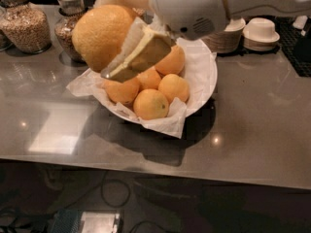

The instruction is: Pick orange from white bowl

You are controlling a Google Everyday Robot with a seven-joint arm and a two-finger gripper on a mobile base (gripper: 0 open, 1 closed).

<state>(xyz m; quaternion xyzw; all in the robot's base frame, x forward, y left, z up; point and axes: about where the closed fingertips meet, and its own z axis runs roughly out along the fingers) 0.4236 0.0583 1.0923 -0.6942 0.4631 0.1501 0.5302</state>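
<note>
My gripper is shut on the orange, a round fruit with dimpled yellow-orange skin. It holds the orange in the air above the left side of the white bowl, close to the camera. One cream finger crosses under the fruit; the other shows above it. The paper-lined bowl holds several more oranges. The white arm reaches in from the upper right and hides the bowl's far rim.
Two glass jars of grain stand at the back left on the grey counter. Stacked small white bowls sit at the back right. The counter's front edge runs across the lower part of the view.
</note>
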